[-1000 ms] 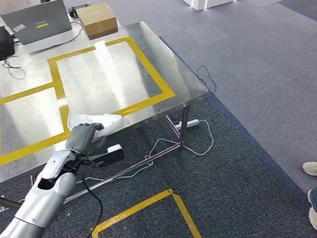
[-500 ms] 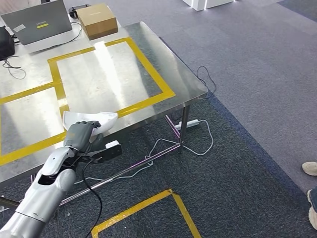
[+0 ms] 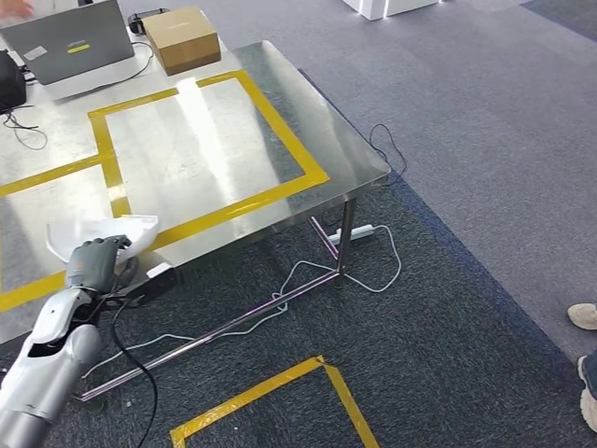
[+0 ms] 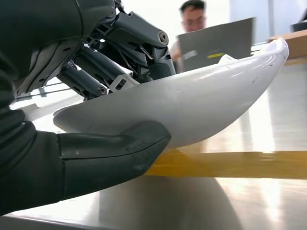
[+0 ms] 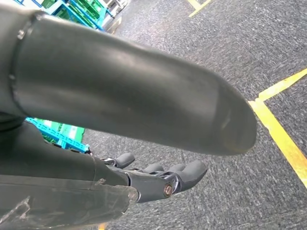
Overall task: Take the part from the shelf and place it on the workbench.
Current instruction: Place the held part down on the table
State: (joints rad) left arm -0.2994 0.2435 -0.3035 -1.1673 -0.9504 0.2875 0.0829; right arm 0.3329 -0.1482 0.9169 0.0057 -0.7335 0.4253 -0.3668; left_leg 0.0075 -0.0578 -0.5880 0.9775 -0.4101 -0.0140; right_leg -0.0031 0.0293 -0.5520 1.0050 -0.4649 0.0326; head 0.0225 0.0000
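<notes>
My left hand (image 3: 93,265) grips a curved white plastic part (image 3: 105,231) over the near edge of the steel workbench (image 3: 211,149), above the yellow tape line. In the left wrist view the thumb (image 4: 112,153) lies under the white part (image 4: 188,105) and the dark fingers (image 4: 108,62) lie over it; the part hangs just above the bench top. My right hand (image 5: 159,179) hangs over the carpet with its fingers apart and nothing in them.
A laptop (image 3: 70,42) and a cardboard box (image 3: 183,37) sit at the bench's far side, with a black object (image 3: 10,82) and cables at far left. A power strip (image 3: 355,233) and cords lie under the bench. A person's shoes (image 3: 584,317) stand at the right edge.
My left hand has carried the white part leftward along the bench's near edge. The rest of the scene has stayed as it was.
</notes>
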